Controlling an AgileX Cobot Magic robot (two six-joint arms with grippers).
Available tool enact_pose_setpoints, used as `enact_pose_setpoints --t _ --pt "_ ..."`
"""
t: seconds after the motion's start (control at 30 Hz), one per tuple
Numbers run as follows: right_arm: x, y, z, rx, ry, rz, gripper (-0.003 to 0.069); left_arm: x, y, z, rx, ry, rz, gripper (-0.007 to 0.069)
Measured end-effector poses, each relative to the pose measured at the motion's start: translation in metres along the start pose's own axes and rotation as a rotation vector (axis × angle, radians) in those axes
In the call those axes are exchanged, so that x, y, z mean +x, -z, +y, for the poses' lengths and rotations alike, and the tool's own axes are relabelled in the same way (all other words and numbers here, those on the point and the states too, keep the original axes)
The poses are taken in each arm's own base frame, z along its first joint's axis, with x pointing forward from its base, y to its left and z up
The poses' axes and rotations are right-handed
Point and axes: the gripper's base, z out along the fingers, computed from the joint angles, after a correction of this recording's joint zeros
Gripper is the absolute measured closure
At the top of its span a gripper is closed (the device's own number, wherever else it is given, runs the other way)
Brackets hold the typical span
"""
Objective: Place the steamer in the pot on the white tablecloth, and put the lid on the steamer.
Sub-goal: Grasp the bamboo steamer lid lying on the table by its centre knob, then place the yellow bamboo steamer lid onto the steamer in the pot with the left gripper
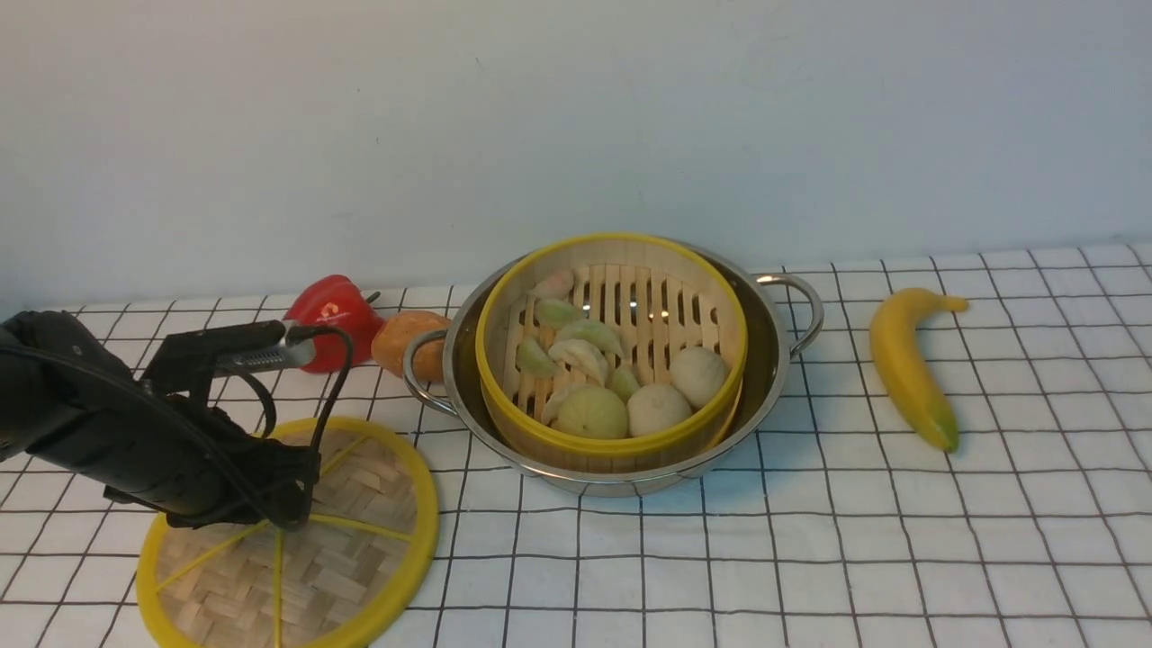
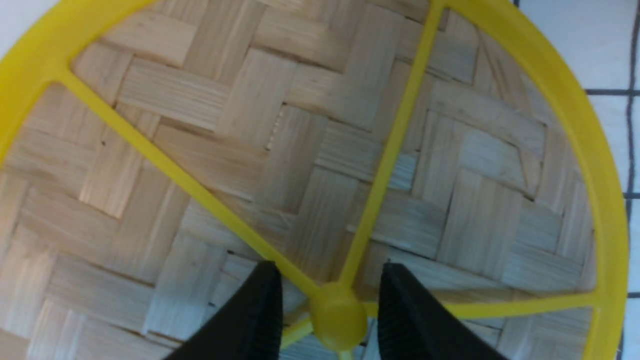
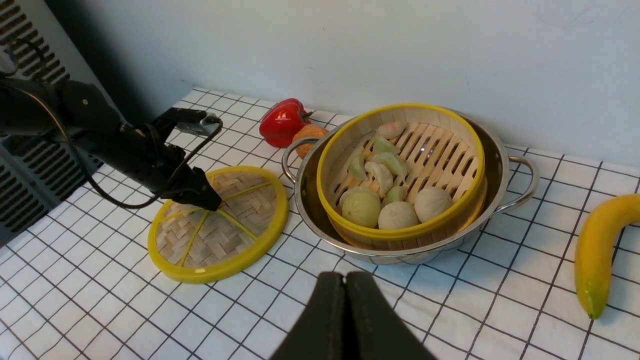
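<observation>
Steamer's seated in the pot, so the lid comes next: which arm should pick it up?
Left. The left gripper is open right above the lid, jaws straddling its centre knob. The right gripper is shut and off nearer the pot, away from the lid.

Light was bright, even and soft. The pot [image 1: 774,360] carried small glints on its steel, with a faint shadow at its six o'clock. In the left wrist view the fingertips [image 2: 250,320] were slightly blurred.

No legible writing anywhere.
The only marking is a small pale mark on the glossy red plastic bell pepper [image 1: 337,306], too small and blurred to read as letters or a logo.
</observation>
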Motion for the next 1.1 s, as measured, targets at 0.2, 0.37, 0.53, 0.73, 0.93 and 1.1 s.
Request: enact_pose_setpoints --t 0.2,0.37,0.53,0.73,0.93,1.1 --pt "0.0 0.0 0.0 0.0 -0.002 0.002 0.0664 0.0 0.0 0.0 0.002 0.007 -0.001 0.0417" --pt "0.001 -0.001 -0.001 0.001 -0.003 0.005 0.0663 -0.001 0.001 -0.001 0.006 0.016 -0.001 0.0502" --pt "0.001 -0.001 -0.001 0.001 -0.003 0.004 0.0663 0.0 0.009 -0.002 0.002 0.007 -0.007 0.0502" --pt "0.001 -0.001 0.0 -0.01 -0.009 0.003 0.0663 -0.001 0.035 -0.006 -0.029 -0.013 -0.063 0.0501" --pt "0.001 -0.001 0.002 -0.025 -0.018 0.002 0.0659 -0.014 0.079 -0.01 -0.089 -0.052 -0.089 0.0501" --pt "0.001 -0.001 0.002 -0.028 -0.02 0.002 0.0659 -0.037 0.106 -0.02 -0.081 -0.067 -0.115 0.0501"
